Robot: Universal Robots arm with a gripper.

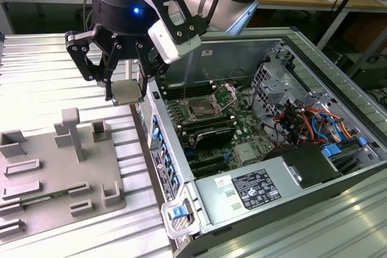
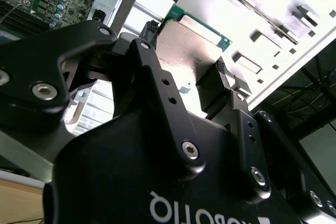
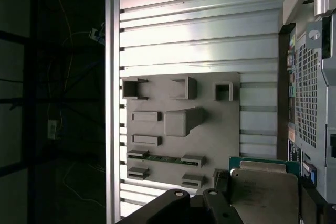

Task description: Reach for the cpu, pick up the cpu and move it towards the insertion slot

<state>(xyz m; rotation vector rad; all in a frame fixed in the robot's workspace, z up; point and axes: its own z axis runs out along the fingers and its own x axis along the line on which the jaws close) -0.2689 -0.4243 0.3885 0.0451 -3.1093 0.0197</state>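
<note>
Holding the cpu (image 1: pixel 127 92) clear of the table, my gripper (image 1: pixel 124 89) sits in the upper left of the exterior view, its black fingers (image 2: pixel 218 85) closed on opposite edges of the chip (silver top, green rim, lying level). Both wrist views show the chip pinched there, above the ribbed metal table (image 3: pixel 199 30). Below it in the frame lies the grey holder plate (image 1: pixel 54 179). The insertion slot (image 1: pixel 200 110) is at mid-frame inside the open computer case (image 1: pixel 338 89), toward the exterior view's right of the chip, on the green board.
</note>
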